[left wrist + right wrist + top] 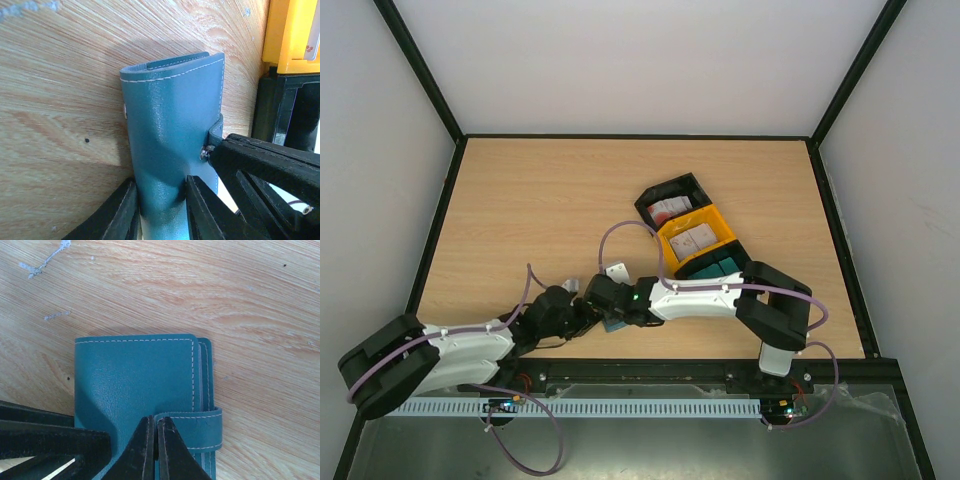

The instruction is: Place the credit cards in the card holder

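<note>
The teal-blue card holder (170,115) lies folded on the wooden table near the front edge, between both arms (613,323). My left gripper (161,210) is shut on its near end, one finger on each side. My right gripper (156,427) is shut on the end of the snap tab (200,427), with the holder's cover (130,375) flat under it. Its fingers (270,162) show at the tab in the left wrist view. Credit cards, white with red marks, lie in the black bin (668,210) and the yellow bin (692,238).
A three-bin tray stands right of centre: the black bin (650,200), the yellow bin (670,243) and a second black bin (720,268). It sits close to the right arm's elbow. The yellow bin's wall (287,35) is close beyond the holder.
</note>
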Robot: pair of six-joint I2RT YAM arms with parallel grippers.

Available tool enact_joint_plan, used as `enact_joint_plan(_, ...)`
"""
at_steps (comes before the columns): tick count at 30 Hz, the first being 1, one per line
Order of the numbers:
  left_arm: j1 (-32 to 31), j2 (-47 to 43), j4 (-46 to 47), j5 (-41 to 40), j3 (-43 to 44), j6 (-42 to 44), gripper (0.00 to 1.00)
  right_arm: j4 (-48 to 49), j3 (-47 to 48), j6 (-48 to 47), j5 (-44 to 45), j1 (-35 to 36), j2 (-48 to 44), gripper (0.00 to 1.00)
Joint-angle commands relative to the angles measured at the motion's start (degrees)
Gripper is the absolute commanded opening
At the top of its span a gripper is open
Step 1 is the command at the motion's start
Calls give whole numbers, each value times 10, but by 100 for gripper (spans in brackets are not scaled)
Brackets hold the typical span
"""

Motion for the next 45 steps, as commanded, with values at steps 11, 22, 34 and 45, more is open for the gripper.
enact_joint_plan(11,-6,27,-75,-26,-9,2,28,15,-5,-14,-31,1,5,2)
enact_joint_plan(22,-6,52,-58,-30,-10,-2,22,0,17,-21,-39,14,46,2)
enact_joint_plan(34,-6,51,-58,-34,-12,-8,21,-11,23,-14,-33,33,83,2)
enact_joint_plan(45,-6,53,-62,-39,-15,-13,21,-9,-22,1,-38,44,43,2)
